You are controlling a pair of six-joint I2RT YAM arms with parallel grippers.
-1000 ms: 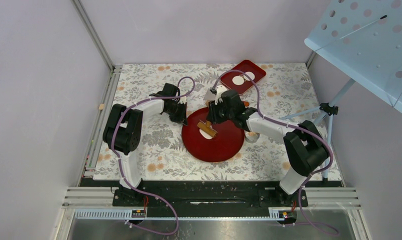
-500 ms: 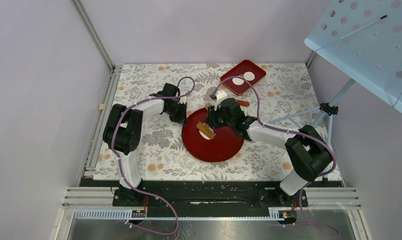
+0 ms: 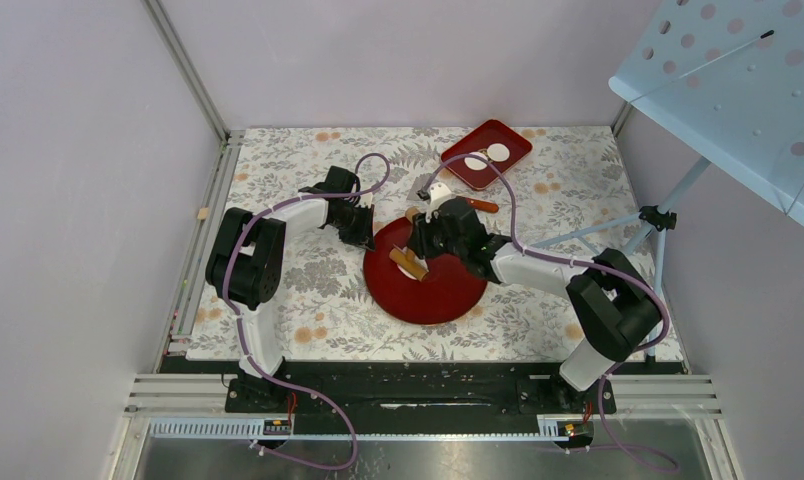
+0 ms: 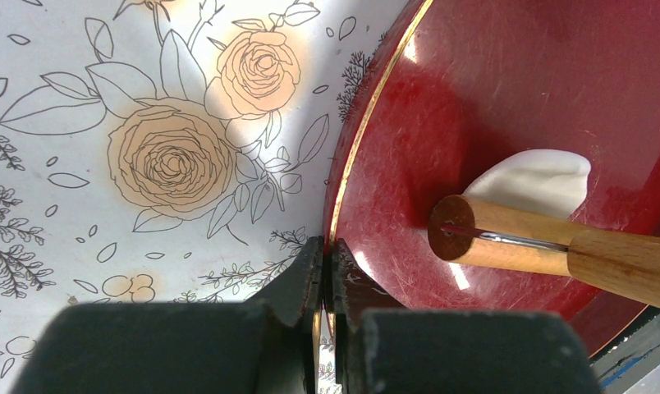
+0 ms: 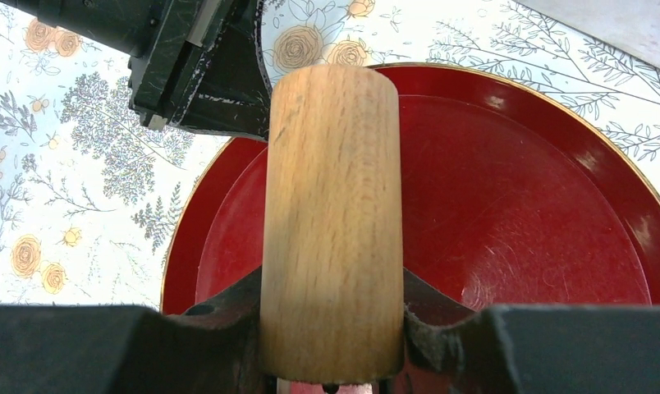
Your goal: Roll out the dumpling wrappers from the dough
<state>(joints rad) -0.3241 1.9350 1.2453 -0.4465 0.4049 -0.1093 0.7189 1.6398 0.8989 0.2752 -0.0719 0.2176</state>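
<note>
Count: we see two arms, two claws, one rolling pin, one round red plate, one red rectangular tray, two dumpling wrappers and one piece of dough.

Dumpling wrappers (image 3: 475,160): both lie flat inside the red rectangular tray (image 3: 508,135) at the far side of the counter (image 3: 308,300), side by side and apart from each other. They are thin, white and round, and close to the same width.

Dough (image 4: 540,179): one white piece on the round red plate (image 4: 507,74), toward its left part. It is pressed to a low, smooth patch with a rounded edge and a pointed corner. We see only part of it, because the rolling pin (image 5: 331,213) lies across its near side and covers the rest. The end of the pin shows a dark centre hole and a metal rod.

Left claw (image 4: 323,246): its jaws are pinched together on the gold-edged rim of the round red plate, at the plate's left side.

Right claw (image 5: 331,328): partly open, with its two fingers clamped against the sides of the wooden handle of the pin. The handle points away from the wrist over the plate, toward the left claw.

The plate sits on the floral counter between the two arms, well apart from the tray.
</note>
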